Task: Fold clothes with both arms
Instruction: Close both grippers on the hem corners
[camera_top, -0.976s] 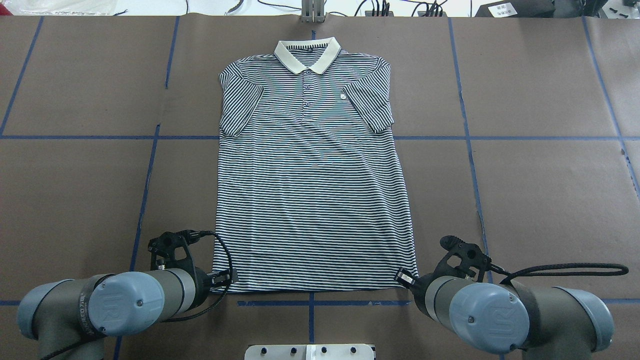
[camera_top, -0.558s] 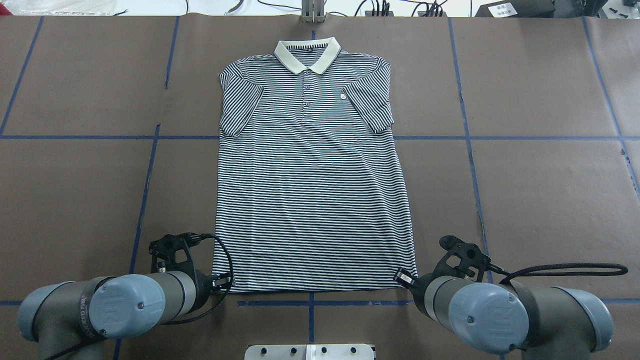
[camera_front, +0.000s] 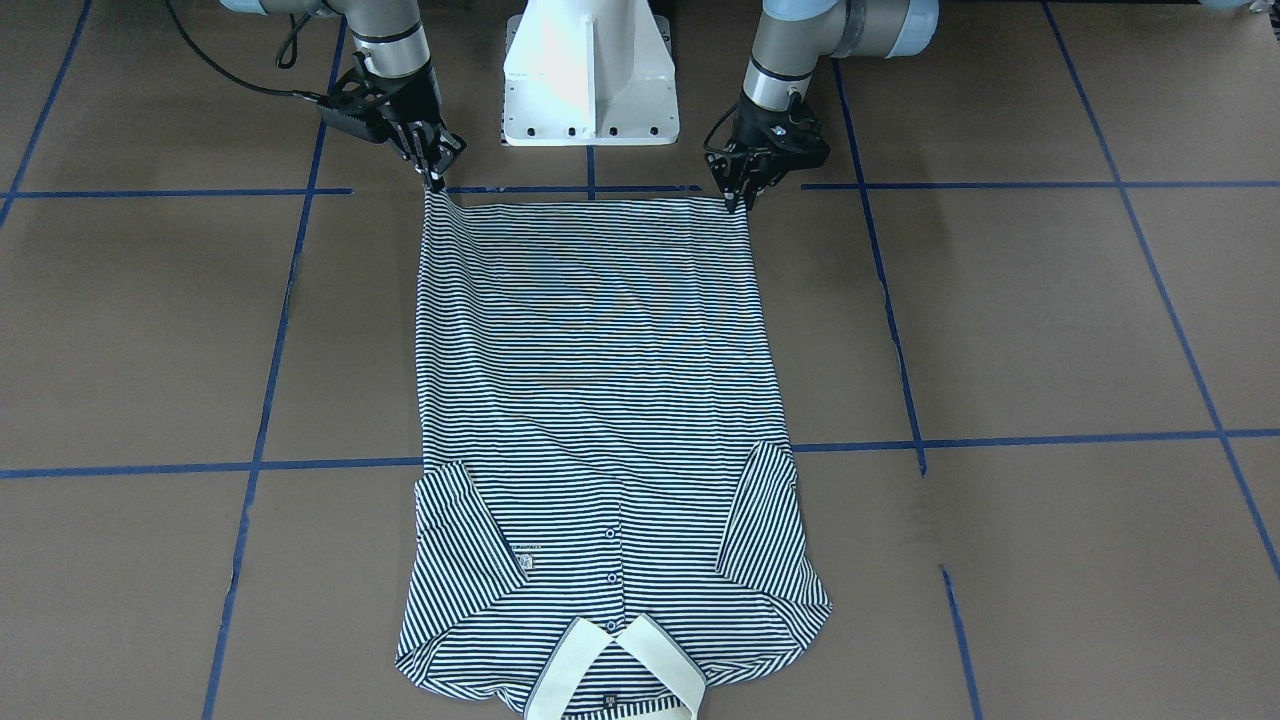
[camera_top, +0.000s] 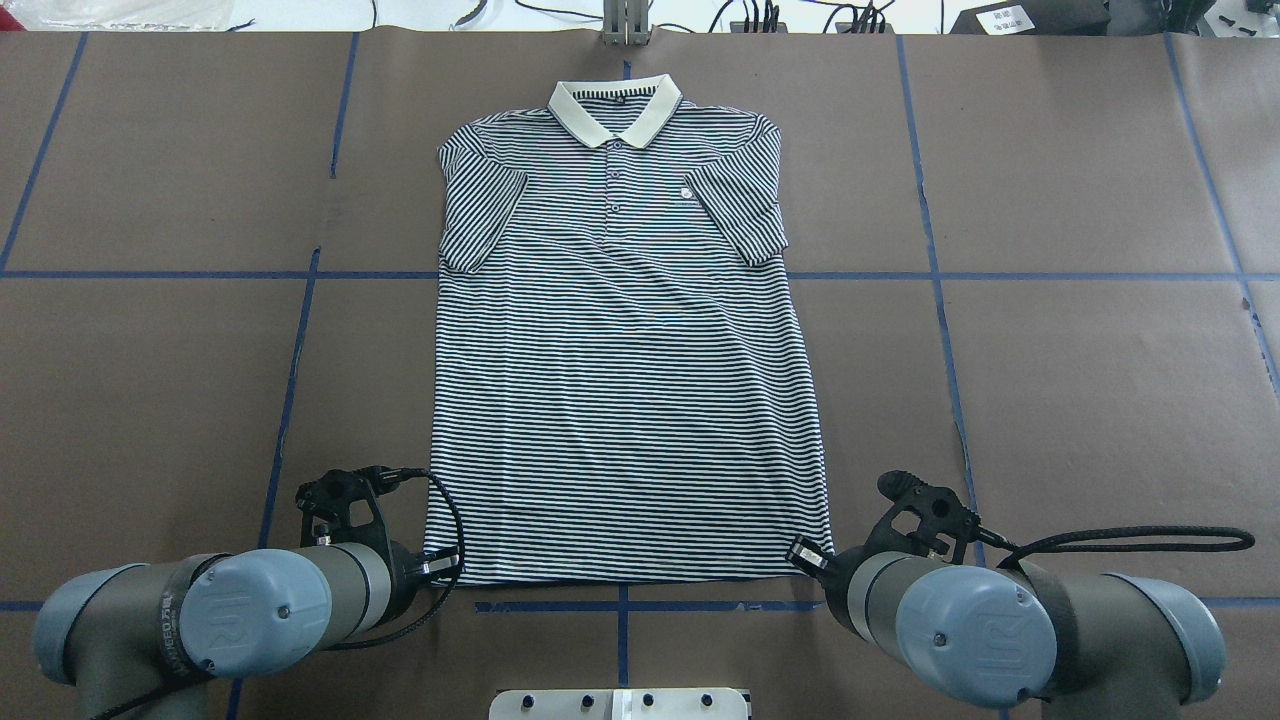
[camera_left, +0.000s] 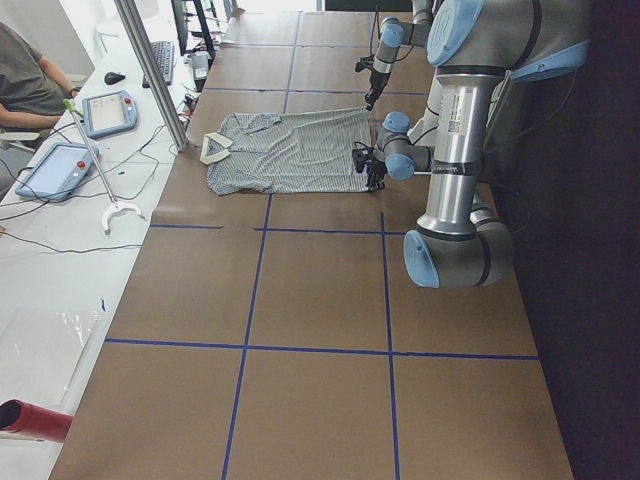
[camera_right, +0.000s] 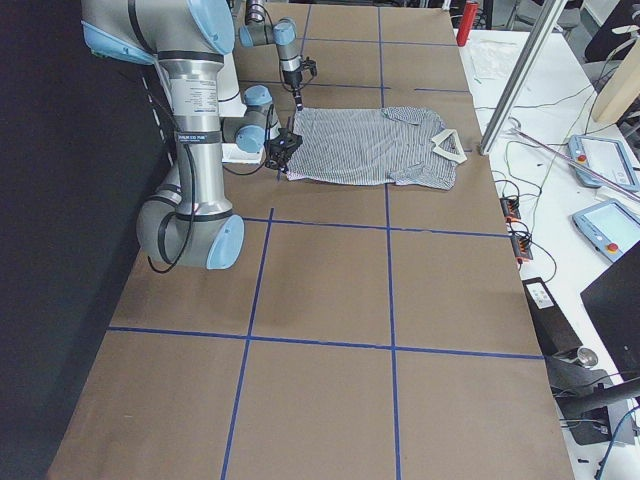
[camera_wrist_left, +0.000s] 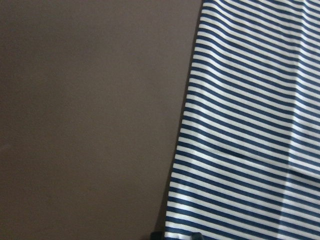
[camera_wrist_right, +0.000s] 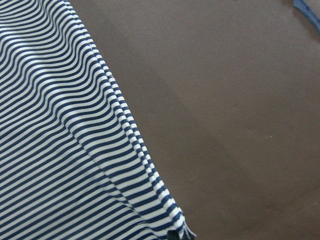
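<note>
We see the polo shirt (camera_top: 625, 380) lying flat and face up along the middle of the tabletop (camera_top: 1080, 400). Its cream collar (camera_top: 613, 108) is close to the far edge, and its hem is just in front of the white pedestal base (camera_front: 590, 80). Wide bare brown surface lies open on both long sides of the shirt, crossed only by blue tape lines (camera_top: 150, 274). The short sleeves lie angled in close against the body. The left gripper (camera_front: 742, 195) is at the hem corner on the robot's left and the right gripper (camera_front: 435, 178) at the opposite hem corner. The right gripper's jaws are drawn together into a narrow pinch on its corner of striped cloth, which peaks up slightly towards the tips, while the left gripper's jaws are still part open and closing at its corner. Both arms reach in low from the robot's edge, well apart, with the whole hem stretched between them. Past the collar an upright metal post (camera_left: 150, 70) stands at the tabletop's rim. Behind it we see a white side bench (camera_left: 60, 250) carrying teach pendants (camera_left: 108, 112) and cables, and a seated person (camera_left: 25, 75) beside it.
</note>
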